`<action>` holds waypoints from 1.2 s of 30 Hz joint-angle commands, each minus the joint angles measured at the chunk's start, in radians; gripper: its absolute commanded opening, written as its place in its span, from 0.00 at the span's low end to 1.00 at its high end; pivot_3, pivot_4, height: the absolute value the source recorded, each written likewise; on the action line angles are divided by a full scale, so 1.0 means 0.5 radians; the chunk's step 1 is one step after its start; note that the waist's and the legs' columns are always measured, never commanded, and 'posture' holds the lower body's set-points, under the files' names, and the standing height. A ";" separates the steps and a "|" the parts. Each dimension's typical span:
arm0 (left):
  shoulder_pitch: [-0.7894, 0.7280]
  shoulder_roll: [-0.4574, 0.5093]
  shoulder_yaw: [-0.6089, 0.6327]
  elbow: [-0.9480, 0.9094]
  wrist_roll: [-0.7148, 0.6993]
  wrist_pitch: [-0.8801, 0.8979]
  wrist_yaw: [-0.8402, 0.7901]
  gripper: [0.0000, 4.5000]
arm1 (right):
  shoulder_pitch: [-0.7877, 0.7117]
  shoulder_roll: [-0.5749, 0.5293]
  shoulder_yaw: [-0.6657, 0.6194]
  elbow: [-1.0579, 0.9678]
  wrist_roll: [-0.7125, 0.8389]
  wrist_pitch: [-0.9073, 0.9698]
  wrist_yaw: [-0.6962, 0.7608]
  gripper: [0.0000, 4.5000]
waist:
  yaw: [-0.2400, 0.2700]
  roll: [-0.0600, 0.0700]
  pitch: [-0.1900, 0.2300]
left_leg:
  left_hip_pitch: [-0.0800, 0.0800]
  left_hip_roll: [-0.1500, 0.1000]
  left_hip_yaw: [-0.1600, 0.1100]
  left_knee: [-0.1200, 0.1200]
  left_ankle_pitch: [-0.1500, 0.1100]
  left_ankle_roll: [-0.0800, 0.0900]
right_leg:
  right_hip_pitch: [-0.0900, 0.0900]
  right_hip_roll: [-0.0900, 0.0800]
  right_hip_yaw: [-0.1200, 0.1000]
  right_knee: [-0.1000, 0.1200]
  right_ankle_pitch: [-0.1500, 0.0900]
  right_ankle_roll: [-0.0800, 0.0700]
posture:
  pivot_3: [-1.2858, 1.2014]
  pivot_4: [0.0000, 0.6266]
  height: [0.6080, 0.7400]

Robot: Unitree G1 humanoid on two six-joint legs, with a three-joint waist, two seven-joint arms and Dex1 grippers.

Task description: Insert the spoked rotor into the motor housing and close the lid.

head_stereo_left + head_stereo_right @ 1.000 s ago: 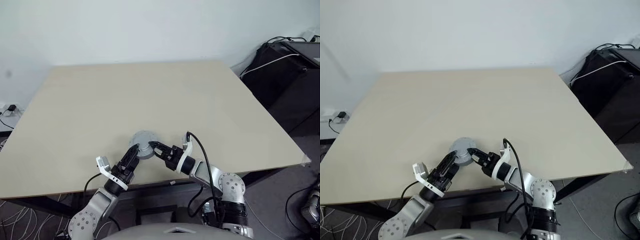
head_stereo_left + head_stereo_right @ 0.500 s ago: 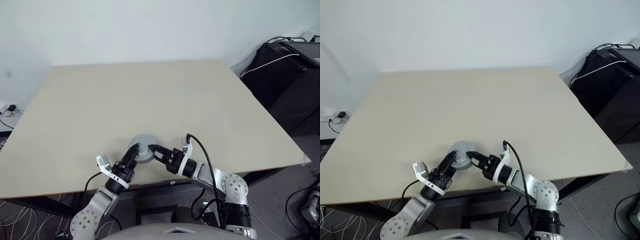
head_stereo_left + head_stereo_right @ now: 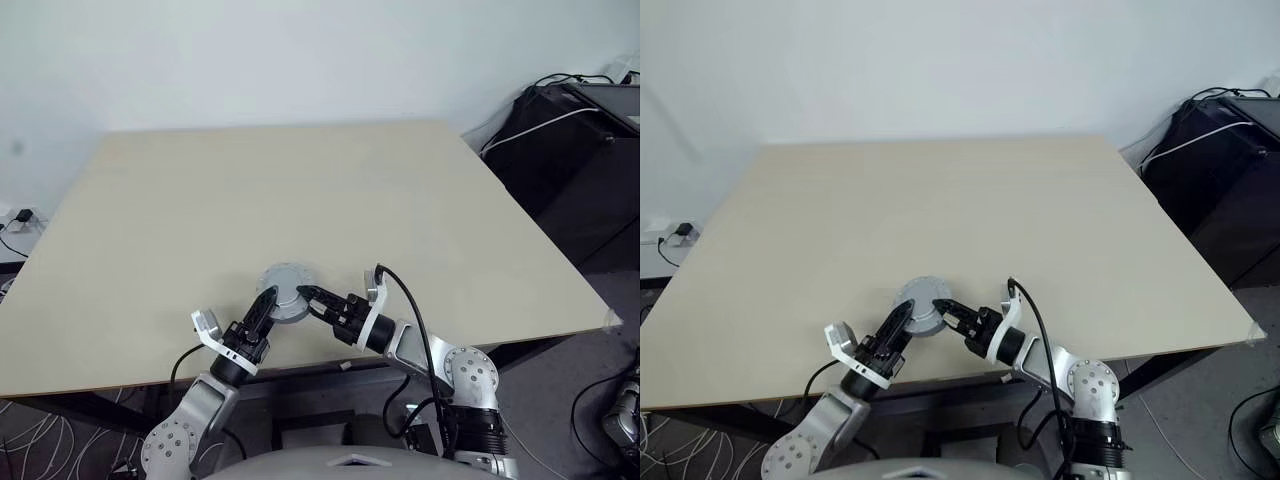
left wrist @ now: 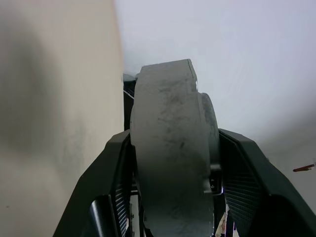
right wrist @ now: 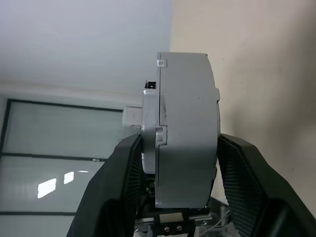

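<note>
The left eye view shows a round grey motor assembly (image 3: 287,292) near the front edge of the beige table (image 3: 300,200), its flat grey face turned up toward the camera. Both arms meet at it. The left gripper (image 3: 268,303) comes in from the front left and its black fingers are clamped across the assembly's rim. The right gripper (image 3: 307,298) reaches in from the front right and grips the opposite side.

In the left wrist view, the grey disc stands edge-on between the two black fingers (image 4: 114,173), which press against its flat faces. In the right wrist view, the assembly reads as two stacked parts: the thick motor housing (image 5: 190,133) with a thinner lid (image 5: 150,118) seated against it, a small black piece at the lid's edge. The right fingers (image 5: 126,177) squeeze this stack from both sides.

The rest of the tabletop is bare. Beyond the table's right side stands dark equipment (image 3: 575,150) with cables (image 3: 540,120).
</note>
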 commanded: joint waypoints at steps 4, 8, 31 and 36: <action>-0.035 -0.131 -0.014 -0.035 0.019 -0.113 0.001 0.47 | -0.035 -0.041 0.006 -0.119 -0.030 -0.085 0.100 0.76 | 0.001 0.000 0.000 | 0.000 -0.001 0.000 0.001 0.000 0.000 | 0.001 0.000 0.000 0.000 0.000 0.000 | 0.52 0.00 1.00; -0.060 -0.140 0.012 -0.023 0.041 -0.200 0.007 0.47 | -0.025 -0.066 -0.018 -0.125 -0.059 -0.148 0.111 1.00 | 0.001 0.000 0.000 | 0.000 0.000 0.000 0.001 0.000 0.001 | 0.001 0.000 0.000 0.000 0.000 0.000 | 0.52 0.00 1.00; -0.546 0.040 0.514 0.296 0.174 -0.512 0.260 0.47 | 0.498 -0.661 0.602 -0.465 -2.106 -2.112 1.056 1.00 | 0.040 -0.014 0.001 | 0.005 0.002 -0.002 0.010 -0.003 -0.001 | 0.021 0.010 -0.001 -0.020 0.013 0.015 | 0.52 0.00 1.00; -0.734 0.063 0.615 0.553 0.291 -0.606 0.258 0.47 | 0.590 -0.649 0.602 -0.391 -2.274 -2.381 1.067 1.00 | 0.053 -0.020 -0.001 | 0.006 0.001 -0.002 0.012 -0.006 -0.006 | 0.022 0.010 -0.001 -0.020 0.014 0.015 | 0.52 0.00 1.00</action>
